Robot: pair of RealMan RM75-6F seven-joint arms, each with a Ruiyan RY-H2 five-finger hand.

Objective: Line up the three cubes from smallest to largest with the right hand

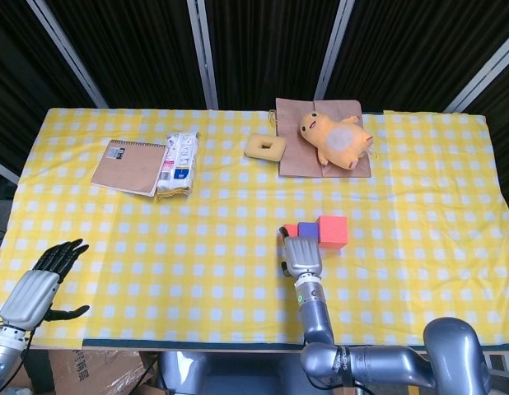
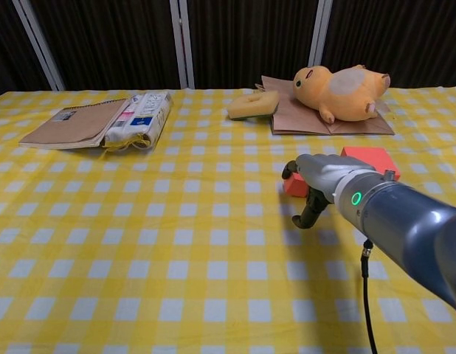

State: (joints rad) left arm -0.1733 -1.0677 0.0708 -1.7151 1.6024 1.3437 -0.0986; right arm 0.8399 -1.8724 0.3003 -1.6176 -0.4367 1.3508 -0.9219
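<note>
Three cubes stand in a row near the table's middle: a small red cube (image 1: 291,230), a blue cube (image 1: 307,230) and a large red cube (image 1: 332,231), touching or nearly touching. My right hand (image 1: 303,255) sits just in front of them, fingers curled against the small red and blue cubes. In the chest view the right hand (image 2: 324,181) hides the blue cube; the small red cube (image 2: 294,186) peeks out at its left and the large red cube (image 2: 368,161) behind it. My left hand (image 1: 40,284) hovers over the table's lower left, fingers spread, holding nothing.
A notebook (image 1: 129,166) and a packet (image 1: 179,163) lie at the back left. A ring-shaped sponge (image 1: 265,147) and a yellow plush toy (image 1: 337,140) on a brown paper bag (image 1: 297,160) lie at the back centre. The yellow checked cloth (image 1: 156,239) covers the table.
</note>
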